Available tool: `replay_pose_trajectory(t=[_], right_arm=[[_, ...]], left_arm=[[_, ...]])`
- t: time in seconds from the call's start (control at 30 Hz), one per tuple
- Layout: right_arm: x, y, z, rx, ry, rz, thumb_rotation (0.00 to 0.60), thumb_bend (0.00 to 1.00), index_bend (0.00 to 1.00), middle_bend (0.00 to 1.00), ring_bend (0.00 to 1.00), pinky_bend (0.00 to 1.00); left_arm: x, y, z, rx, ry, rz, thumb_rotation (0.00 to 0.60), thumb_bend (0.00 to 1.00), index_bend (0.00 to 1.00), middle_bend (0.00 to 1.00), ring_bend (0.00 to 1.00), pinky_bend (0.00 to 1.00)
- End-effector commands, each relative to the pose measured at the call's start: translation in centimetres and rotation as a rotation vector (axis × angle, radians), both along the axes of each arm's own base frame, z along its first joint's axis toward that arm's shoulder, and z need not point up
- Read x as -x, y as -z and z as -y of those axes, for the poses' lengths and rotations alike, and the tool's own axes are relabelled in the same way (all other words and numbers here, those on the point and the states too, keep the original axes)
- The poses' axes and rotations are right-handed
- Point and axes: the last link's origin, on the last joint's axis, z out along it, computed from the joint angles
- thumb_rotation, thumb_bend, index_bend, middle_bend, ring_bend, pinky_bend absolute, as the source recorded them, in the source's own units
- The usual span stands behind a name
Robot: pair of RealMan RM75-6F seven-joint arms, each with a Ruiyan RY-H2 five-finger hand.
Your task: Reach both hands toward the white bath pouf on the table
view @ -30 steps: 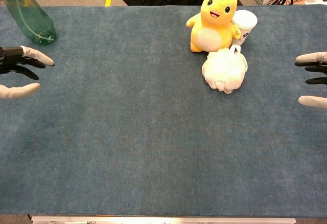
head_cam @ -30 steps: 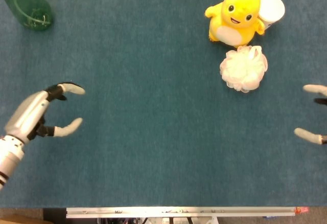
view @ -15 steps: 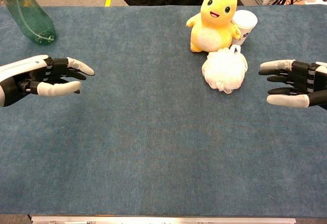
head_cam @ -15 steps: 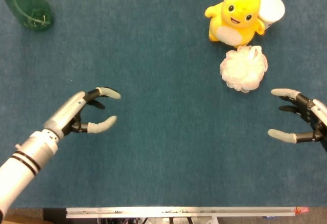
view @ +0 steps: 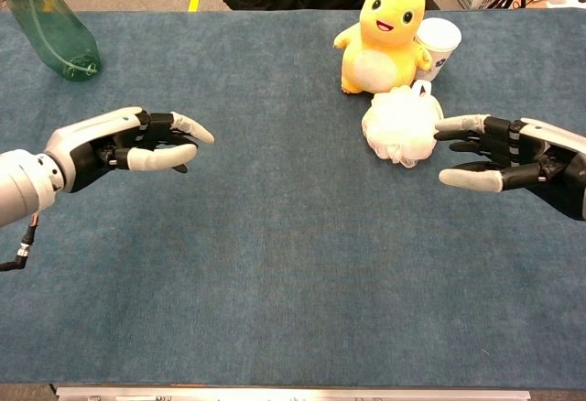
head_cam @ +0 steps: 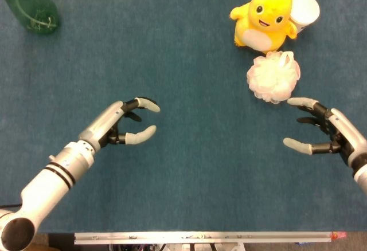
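The white bath pouf [head_cam: 273, 77] [view: 401, 125] lies on the blue table, right of centre, just in front of a yellow plush toy. My right hand [head_cam: 321, 127] [view: 494, 151] hovers open close to the pouf's right side, fingers pointing at it without touching. Far off to the pouf's left, my left hand [head_cam: 123, 126] [view: 128, 140] is open too, fingers spread toward the right, holding nothing.
A yellow plush toy [head_cam: 265, 18] [view: 383, 34] stands behind the pouf, with a white cup [head_cam: 305, 11] [view: 438, 43] at its right. A green glass bottle [head_cam: 28, 8] [view: 48, 26] lies at the far left corner. The table's front edge [head_cam: 200, 237] has a metal rail.
Both hands have moved inward from the table's sides toward the pouf. The right hand has come close beside it; the left has covered about a third of the table's width.
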Motion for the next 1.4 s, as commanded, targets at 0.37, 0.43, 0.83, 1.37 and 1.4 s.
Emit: replay_pose_trajectory(t=[0.37,0.43,0.83,1.37,1.4], right_arm=[[-1.6,2.1,1.0,0.000,0.003,0.024,0.600,0.14,0.21,0.15,0.07,0.17],[-2.0,2.5,1.0,-0.002,-0.004,0.025,0.600,0.17,0.19,0.15,0.07,0.17],[-3.3,3.9,1.5,0.012,-0.008,0.037,0.600,0.25,0.19,0.15,0.07,0.17],[-5.9,6.4,1.7,-0.018,-0.023,0.093,0.600,0.23,0.19,0.15,0.07,0.17],[-6.0,6.6,1.7,-0.022,-0.023,0.097,0.600,0.22,0.19,0.15,0.07,0.17]], left_arm=[[-2.4,2.7,-1.1,0.026,-0.010,0.038,0.542,0.31,0.20,0.11,0.08,0.20],[-2.7,2.8,-1.3,0.024,-0.014,0.045,0.582,0.31,0.19,0.10,0.07,0.20],[-3.7,3.4,-2.0,0.023,-0.040,0.060,0.555,0.31,0.19,0.10,0.06,0.20],[-4.5,4.2,-2.6,0.034,-0.068,0.080,0.529,0.31,0.19,0.09,0.06,0.20],[-4.5,4.2,-2.6,0.035,-0.068,0.080,0.530,0.31,0.19,0.09,0.06,0.20]])
